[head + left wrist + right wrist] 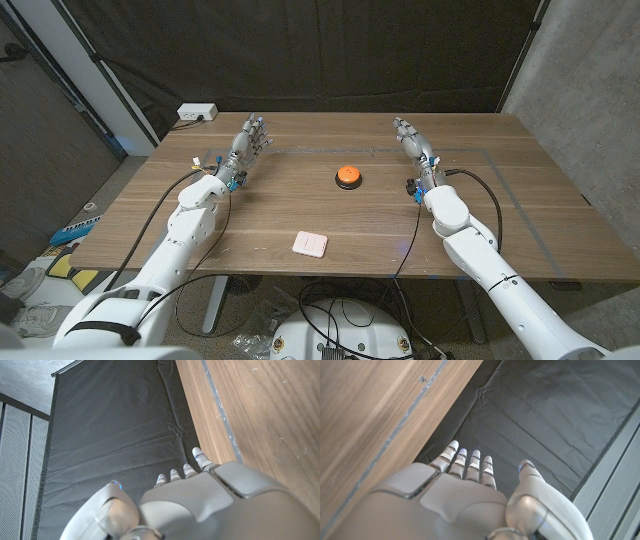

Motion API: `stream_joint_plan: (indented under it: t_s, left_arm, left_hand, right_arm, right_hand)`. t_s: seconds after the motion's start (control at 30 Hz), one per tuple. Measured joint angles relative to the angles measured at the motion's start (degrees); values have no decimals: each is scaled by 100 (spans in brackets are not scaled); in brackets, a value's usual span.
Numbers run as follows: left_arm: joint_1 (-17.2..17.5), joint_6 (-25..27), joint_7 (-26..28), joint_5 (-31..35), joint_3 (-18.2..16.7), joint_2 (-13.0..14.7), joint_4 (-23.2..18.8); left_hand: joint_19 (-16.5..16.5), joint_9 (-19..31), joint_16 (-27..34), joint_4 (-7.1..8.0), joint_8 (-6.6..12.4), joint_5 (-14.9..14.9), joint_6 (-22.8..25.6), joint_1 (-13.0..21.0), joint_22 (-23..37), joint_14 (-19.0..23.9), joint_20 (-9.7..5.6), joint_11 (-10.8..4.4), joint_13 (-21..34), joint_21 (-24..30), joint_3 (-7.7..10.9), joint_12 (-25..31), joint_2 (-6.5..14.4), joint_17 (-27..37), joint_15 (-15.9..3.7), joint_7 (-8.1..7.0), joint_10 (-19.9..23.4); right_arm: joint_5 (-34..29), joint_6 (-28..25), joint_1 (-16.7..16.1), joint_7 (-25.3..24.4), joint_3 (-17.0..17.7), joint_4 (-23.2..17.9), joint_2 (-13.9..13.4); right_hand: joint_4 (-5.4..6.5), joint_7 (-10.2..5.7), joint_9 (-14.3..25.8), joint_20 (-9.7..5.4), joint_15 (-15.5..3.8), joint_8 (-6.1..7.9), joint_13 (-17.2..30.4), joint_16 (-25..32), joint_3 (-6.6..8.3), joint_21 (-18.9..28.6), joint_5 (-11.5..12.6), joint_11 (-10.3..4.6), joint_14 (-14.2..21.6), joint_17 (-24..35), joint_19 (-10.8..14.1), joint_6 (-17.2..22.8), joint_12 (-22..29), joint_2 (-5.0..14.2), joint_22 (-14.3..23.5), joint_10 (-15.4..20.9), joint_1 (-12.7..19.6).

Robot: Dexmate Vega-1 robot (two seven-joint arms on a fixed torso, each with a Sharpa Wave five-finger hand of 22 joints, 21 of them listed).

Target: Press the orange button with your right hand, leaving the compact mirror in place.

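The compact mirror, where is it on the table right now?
In the head view the pink compact mirror lies near the table's front edge, about midway between both arms, nearer the robot than the orange button.

A wooden table [270,215] with a brown grain stands in the middle of the room, and a thin grey line of tape [500,165] runs near its far and right edges. A black curtain [300,50] hangs creased behind it and closes off the back. To the right rises a grey concrete wall [590,90]. To the left stands a grey panel [50,150]. A white power strip [197,113] lies beside the table's far left corner. Coloured items [70,240] lie on the floor at left. The light is dim and even.
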Motion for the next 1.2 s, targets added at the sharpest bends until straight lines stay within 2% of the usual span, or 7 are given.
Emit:
stream_joint_plan:
  t_s: [0.07,0.1,0.2,0.37,0.63,0.9,1.2]
  left_arm:
    - [0,8,-5,20,0,0,0]
    - [11,18,-7,43,-59,-60,-35]
    - [12,32,-19,84,-74,-74,-44]
    - [13,51,-37,145,-132,-130,-51]
    - [-4,75,-83,206,-160,-164,-50]
    - [-61,82,-130,236,-180,-191,17]
    - [-126,83,-179,259,-198,-213,123]
  left_hand:
    - [0,0,0,0,1,0,0,0,0,0,0,0,0,0,0,0,0,0,0,0,0]
    - [0,0,0,0,21,0,0,0,0,0,0,0,0,0,0,0,0,0,0,0,0]
    - [0,0,0,18,21,0,0,0,0,0,0,0,0,0,-18,0,0,0,0,0,0]
    - [-21,0,0,17,20,0,0,0,0,0,21,0,0,-3,-17,0,0,0,0,0,0]
    - [-20,-1,22,17,20,0,0,0,0,0,20,46,-1,-44,-17,0,0,-1,0,0,-15]
    - [-43,-1,22,31,20,42,-21,0,-1,-22,86,52,-1,-44,-32,0,0,-1,23,-19,-9]
    - [-29,-1,22,16,20,42,1,0,29,-30,134,113,-1,-44,-49,0,0,-2,30,-63,-8]
  right_arm:
    - [0,0,-9,0,-25,-76,-19]
    - [-600,-190,-13,-165,-44,-132,-37]
    - [-844,-266,-28,-224,-107,-263,-83]
    - [-1763,-635,-60,-387,-231,-507,-179]
    - [-2716,-1104,-89,-418,-483,-894,-350]
    - [-3883,-1709,-33,-153,-803,-1174,-512]
    - [-4748,-2109,130,292,-1155,-1329,-654]
  right_hand:
    - [-30,-14,0,-11,-37,0,-12,0,61,0,5,-24,37,-26,11,62,18,27,0,24,27]
    - [-54,-19,0,-10,-41,0,-15,0,85,0,5,-30,41,-27,11,81,18,54,-3,30,54]
    - [-94,-54,0,-4,-85,0,-20,22,189,0,42,-42,146,-27,88,117,18,59,-16,84,178]
    - [-150,-56,0,10,-94,0,-20,22,244,22,45,-81,216,-53,113,179,40,51,-16,123,244]
    - [-197,-100,-1,11,-144,0,-20,22,339,22,45,-112,266,-53,176,222,40,33,-16,153,368]
    - [-268,-159,-1,11,-219,0,-20,21,409,21,66,-146,299,-52,176,282,40,32,-16,188,459]
    - [-347,-223,-1,-50,-339,40,-19,-3,488,21,66,-236,296,-52,238,428,40,9,0,278,587]
